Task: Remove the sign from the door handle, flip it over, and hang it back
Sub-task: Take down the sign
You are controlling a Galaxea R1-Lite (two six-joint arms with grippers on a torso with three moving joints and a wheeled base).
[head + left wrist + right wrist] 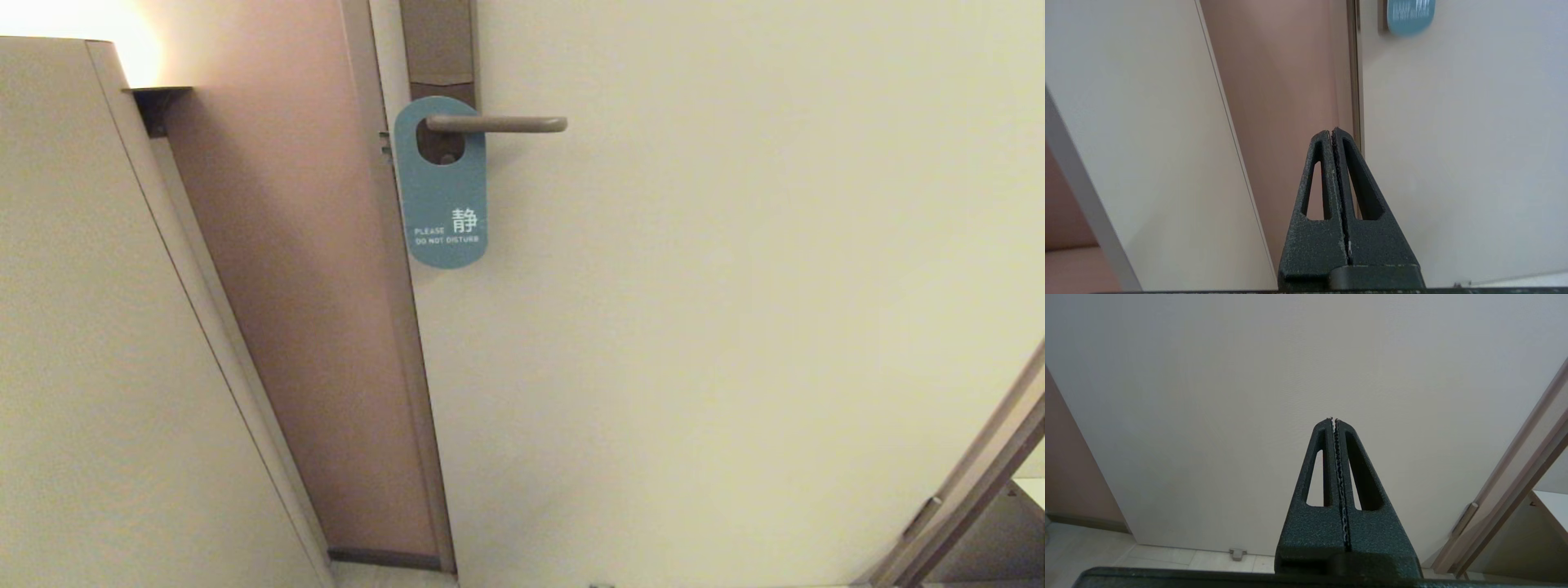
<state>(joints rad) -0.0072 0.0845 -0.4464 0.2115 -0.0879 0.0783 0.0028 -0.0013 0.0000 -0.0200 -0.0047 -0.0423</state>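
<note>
While the sign [442, 192] hangs blue-side-out on the door handle [496, 124], left hand [1332, 131] clenched empty, right hand [1333, 420] likewise.

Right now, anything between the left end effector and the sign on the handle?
Nothing visible. The left end effector, shut, sits low with bare door face between it and the sign. The sign hangs blue side out on the door handle, near the backplate. The right end effector is shut, facing blank door.
</note>
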